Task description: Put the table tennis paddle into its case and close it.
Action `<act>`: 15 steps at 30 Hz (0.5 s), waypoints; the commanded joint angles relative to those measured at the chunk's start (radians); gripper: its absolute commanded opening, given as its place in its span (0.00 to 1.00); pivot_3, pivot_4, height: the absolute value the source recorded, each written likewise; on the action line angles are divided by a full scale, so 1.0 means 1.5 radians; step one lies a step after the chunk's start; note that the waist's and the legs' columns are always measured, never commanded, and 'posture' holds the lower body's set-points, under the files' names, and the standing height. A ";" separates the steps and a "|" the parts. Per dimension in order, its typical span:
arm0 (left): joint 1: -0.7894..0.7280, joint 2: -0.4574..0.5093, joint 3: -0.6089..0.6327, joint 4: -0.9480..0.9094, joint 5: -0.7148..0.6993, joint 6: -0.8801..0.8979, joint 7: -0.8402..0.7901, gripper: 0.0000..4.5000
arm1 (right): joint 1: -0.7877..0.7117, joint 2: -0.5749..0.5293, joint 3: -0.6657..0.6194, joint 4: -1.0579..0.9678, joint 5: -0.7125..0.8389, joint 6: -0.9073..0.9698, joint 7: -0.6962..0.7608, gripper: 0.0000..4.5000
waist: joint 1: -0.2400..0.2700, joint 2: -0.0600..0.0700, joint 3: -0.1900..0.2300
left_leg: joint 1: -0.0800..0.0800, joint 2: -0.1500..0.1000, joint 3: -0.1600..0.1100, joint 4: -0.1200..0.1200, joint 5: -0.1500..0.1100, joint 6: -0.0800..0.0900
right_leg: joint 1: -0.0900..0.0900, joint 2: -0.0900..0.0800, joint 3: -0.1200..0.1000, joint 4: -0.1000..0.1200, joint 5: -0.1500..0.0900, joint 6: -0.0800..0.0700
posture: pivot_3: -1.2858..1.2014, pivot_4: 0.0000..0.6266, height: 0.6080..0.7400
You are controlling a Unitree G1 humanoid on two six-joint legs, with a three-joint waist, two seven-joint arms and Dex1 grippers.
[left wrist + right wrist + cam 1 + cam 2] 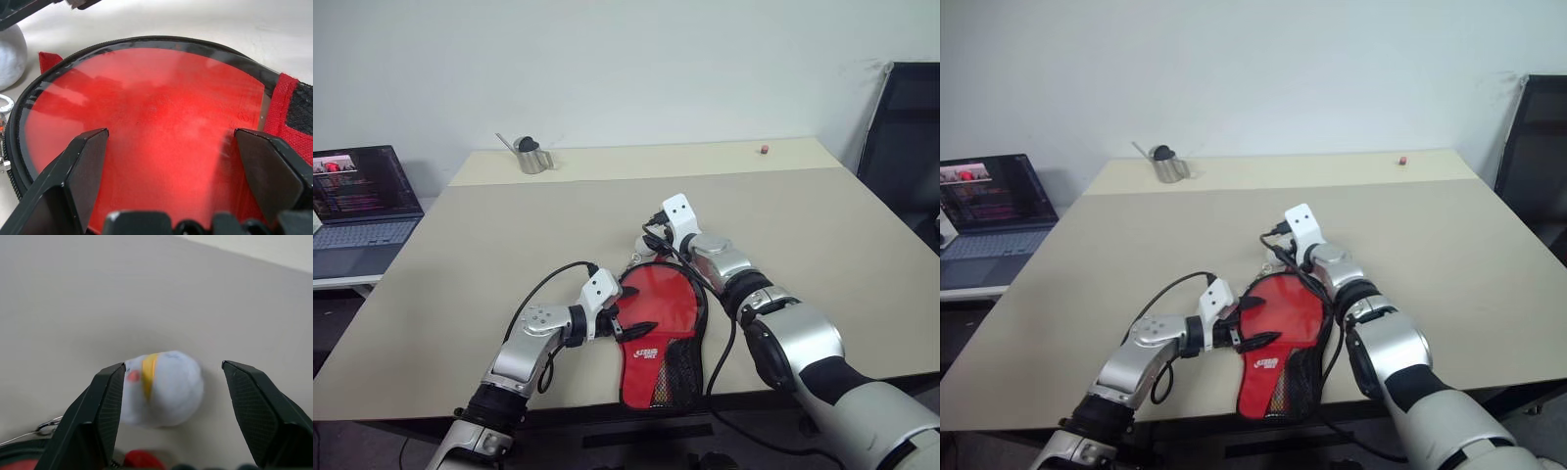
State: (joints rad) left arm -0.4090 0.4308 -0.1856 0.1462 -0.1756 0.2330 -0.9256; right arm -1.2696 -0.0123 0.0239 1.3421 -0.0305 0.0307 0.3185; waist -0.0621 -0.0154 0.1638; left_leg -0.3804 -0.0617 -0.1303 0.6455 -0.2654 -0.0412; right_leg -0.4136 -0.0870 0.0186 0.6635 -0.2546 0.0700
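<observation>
1. The table tennis paddle (146,127) lies flat inside the case (680,367), its red rubber face up and the case's black zip edge curving around the round end.
2. The case rests on the desk (460,284) near the front edge. Its black mesh half with the red white-logo panel (644,354) points toward the robot and reaches the desk's front edge.
3. The left tool (171,161) has its two black fingers spread wide. They hang just over the paddle's red face, one on each side, holding nothing.
4. From the head cameras, the left tool (628,325) reaches in from the left, over the narrow part of the case where the round end meets the logo panel.
5. The right tool (171,396) is partly open and empty. Its fingers stand on either side of a small white ball with a yellow band (164,387), which sits on the desk just beyond the round end of the case.
6. Whether those fingers touch the ball cannot be told.
7. A small red tab (49,61) sticks out at the case rim near the ball.
8. At the far side of the desk stand a small metal pitcher (530,157) and, well apart from it, a tiny red thing (764,149).
9. An open laptop (357,201) sits on a separate surface to the left, and a black chair (906,137) stands at the right.
</observation>
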 commanded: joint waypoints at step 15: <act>0.009 0.013 0.009 -0.019 -0.003 0.006 0.003 1.00 | -0.008 -0.090 0.102 -0.011 -0.154 0.003 0.070 0.76 | -0.004 0.000 0.000 | 0.000 0.000 0.000 0.000 0.000 0.000 | 0.000 0.000 0.000 0.000 0.000 0.000 | 0.52 0.24 1.00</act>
State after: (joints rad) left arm -0.3970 0.4374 -0.1856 0.1265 -0.1776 0.2405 -0.9176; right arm -1.2681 -0.1377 0.1803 1.3568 -0.2639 0.0360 0.3709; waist -0.0685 -0.0153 0.1639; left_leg -0.3802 -0.0620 -0.1303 0.6457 -0.2655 -0.0407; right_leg -0.4131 -0.0867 0.0183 0.6641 -0.2546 0.0699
